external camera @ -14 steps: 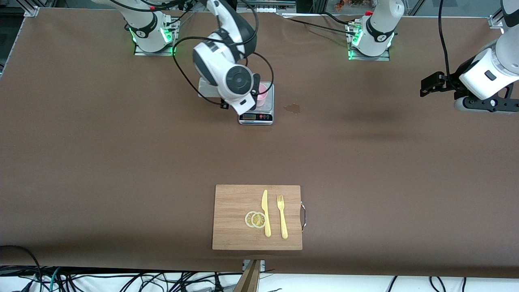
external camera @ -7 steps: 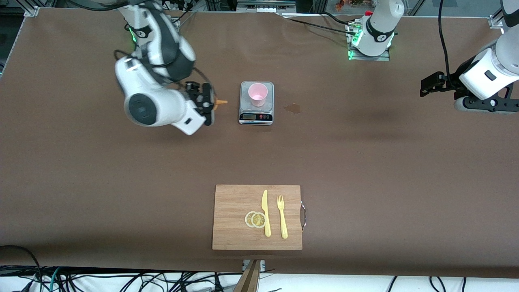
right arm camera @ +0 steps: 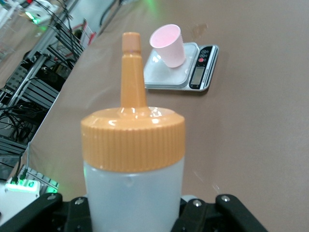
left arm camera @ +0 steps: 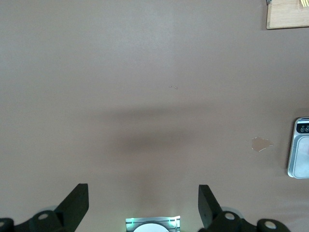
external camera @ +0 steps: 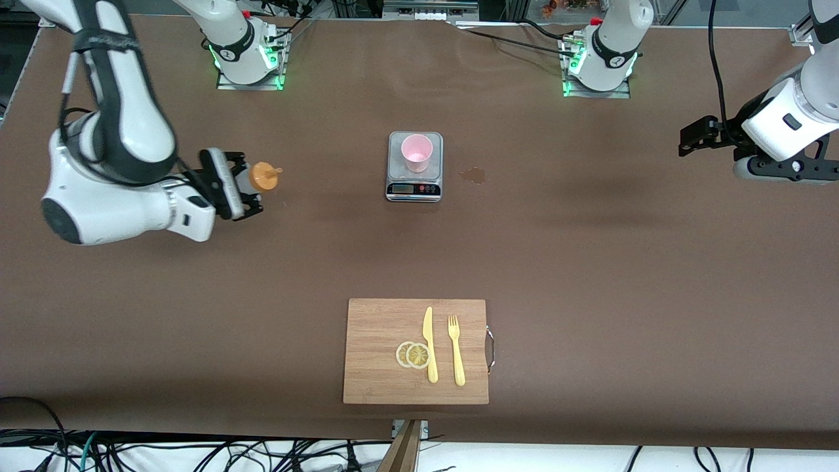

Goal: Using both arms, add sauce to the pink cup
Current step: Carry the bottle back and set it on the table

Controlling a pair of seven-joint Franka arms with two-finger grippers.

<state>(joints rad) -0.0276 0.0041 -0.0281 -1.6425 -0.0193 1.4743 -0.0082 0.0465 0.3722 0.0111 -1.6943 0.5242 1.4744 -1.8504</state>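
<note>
The right pincer (external camera: 246, 190) is clamped on the whitish, orange-capped sauce bottle (right arm camera: 133, 164); the left pincer (left arm camera: 143, 205) gapes apart.

Glossy ribbed orange plastic cap (right arm camera: 133, 137) on the translucent sauce bottle (right arm camera: 130, 193); matt brown worktop (external camera: 590, 262); grainy wooden board (external camera: 380, 341).

From the front I can't read the small grey kitchen scale (external camera: 415, 172)'s display, too small. The translucent whitish squeeze bottle with orange cap (right arm camera: 133, 164) is cut off below by my right wrist view's edge. My left wrist view clips the scale and the wooden cutting board (left arm camera: 287, 13) at its edges.
</note>
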